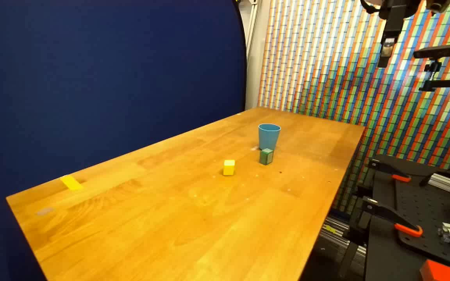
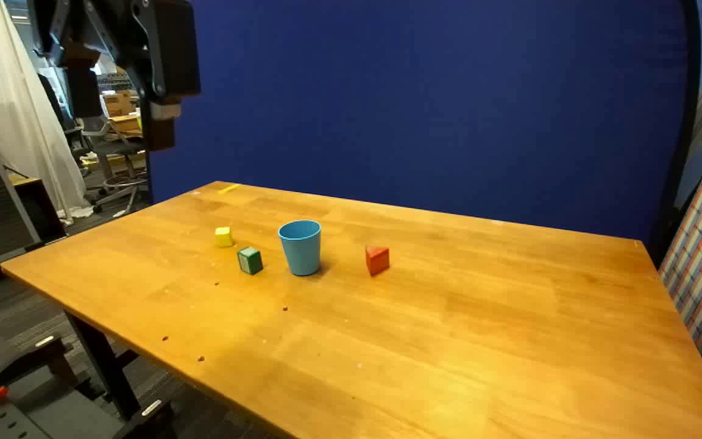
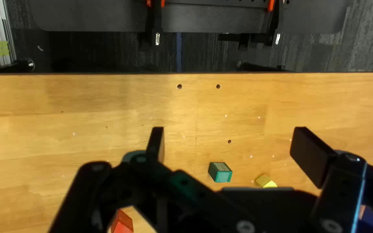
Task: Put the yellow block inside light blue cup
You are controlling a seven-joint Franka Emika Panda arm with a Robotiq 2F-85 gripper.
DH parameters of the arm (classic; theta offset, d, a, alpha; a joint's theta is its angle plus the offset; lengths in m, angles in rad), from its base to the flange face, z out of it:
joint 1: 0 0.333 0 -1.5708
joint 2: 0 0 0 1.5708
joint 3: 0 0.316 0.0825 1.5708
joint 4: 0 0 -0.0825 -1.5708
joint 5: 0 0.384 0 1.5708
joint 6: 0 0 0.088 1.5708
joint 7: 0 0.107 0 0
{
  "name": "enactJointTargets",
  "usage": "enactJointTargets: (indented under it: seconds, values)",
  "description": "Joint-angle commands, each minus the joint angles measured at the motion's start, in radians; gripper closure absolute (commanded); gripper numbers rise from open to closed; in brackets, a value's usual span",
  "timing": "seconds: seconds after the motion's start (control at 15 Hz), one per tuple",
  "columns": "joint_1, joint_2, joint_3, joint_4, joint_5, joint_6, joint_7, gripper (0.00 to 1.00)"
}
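The yellow block [image 2: 223, 237] sits on the wooden bench [image 2: 479, 317], outside the blue cup [image 2: 301, 249], which stands upright, mouth up. Taking the cup as the dial's centre in an exterior view, the yellow block is between nine and ten o'clock, a green block [image 2: 250, 261] is nearer at nine, and a red block [image 2: 378, 261] is at three, all apart from the cup. The claw [image 2: 122, 132] hangs in the air at ten o'clock from the cup there, well above the bench, released, with its fingers [image 3: 154, 142] spread wide. In the wrist view, with the green block as centre, the yellow block shows between three and four and the red block at eight, partly covered by the claw; the dark parts there hide so much that I cannot say for certain where the cup is. A strip of yellow tape [image 1: 71, 182] lies flat on the bench at nine o'clock from the yellow block in an exterior view.
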Motion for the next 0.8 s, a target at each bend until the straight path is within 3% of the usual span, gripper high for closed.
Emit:
enactJointTargets:
  seconds: [0.0, 0.27, 0.73]
  values:
    - [-0.017, 0.005, 0.015, 0.002, 0.011, -0.001, -0.01, 0.0]
    - [-0.01, 0.012, 0.003, 0.008, 0.016, 0.002, -0.031, 0.0]
    - [0.169, 0.369, 0.129, 0.221, 0.098, 0.084, 0.037, 0.0]
